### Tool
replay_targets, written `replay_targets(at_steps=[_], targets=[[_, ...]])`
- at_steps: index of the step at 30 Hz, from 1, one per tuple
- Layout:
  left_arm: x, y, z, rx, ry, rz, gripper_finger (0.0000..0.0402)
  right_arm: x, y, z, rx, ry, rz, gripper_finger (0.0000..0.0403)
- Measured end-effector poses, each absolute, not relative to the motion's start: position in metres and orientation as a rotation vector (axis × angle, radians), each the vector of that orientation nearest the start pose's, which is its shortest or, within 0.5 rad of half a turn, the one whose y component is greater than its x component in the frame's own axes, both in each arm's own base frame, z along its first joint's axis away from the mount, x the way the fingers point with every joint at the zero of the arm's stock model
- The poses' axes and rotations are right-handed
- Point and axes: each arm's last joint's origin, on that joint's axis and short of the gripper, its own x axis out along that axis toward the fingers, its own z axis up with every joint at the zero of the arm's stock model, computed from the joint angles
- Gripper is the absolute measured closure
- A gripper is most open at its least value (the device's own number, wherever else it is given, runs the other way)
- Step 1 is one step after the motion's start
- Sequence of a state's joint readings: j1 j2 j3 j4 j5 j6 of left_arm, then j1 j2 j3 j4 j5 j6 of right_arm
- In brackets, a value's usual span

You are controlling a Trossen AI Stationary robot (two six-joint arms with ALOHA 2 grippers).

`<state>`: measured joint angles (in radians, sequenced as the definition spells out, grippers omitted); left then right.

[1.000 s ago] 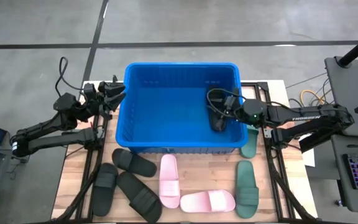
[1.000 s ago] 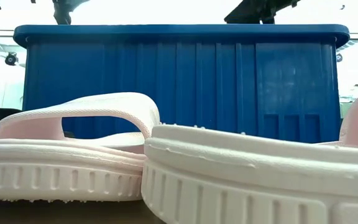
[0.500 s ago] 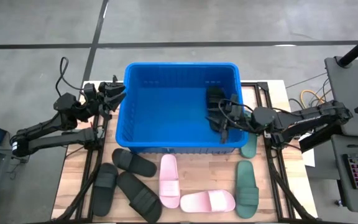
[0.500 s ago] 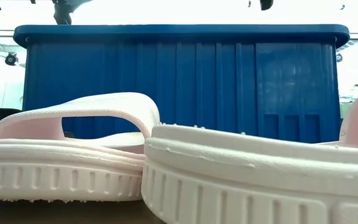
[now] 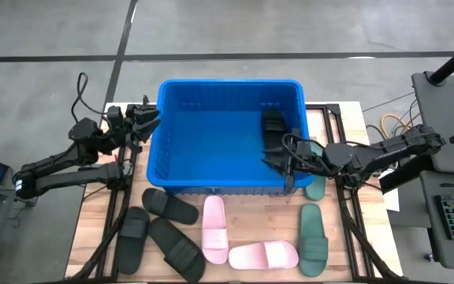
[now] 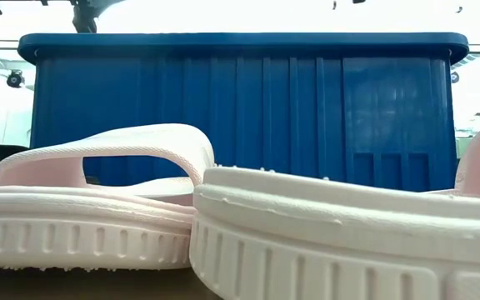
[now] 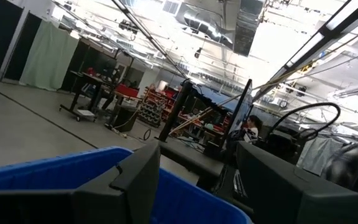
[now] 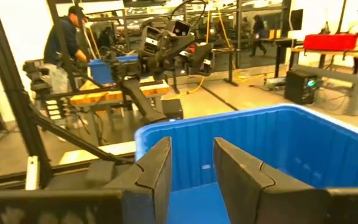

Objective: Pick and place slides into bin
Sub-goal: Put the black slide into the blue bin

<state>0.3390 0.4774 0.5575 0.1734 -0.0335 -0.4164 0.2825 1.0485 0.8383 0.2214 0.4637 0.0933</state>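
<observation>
where bin (image 5: 211, 150) sits, wood tabletop (image 5: 274, 225) (grey concrete floor around).

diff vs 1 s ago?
Right gripper had already let go of the black slide, which now lies inside the bin by its right wall, and drew back toward the bin's near right corner; its fingers hold nothing. Left gripper, outside the bin's left wall, and the seven slides on the table stayed put.
</observation>
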Motion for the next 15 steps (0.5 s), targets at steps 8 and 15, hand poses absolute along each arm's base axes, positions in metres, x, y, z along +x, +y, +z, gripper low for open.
replay_targets(at_steps=[8,15], targets=[[0.1121,0.0382,0.3285,-0.414,-0.313,0.228,0.0204,0.2260,0.0623,0.3403,0.126,-0.013,-0.139,0.0292],[0.1122,0.0363,0.3287,-0.511,-0.309,0.153,0.0204,0.2261,0.0621,0.3398,0.145,-0.012,-0.140,0.0295]])
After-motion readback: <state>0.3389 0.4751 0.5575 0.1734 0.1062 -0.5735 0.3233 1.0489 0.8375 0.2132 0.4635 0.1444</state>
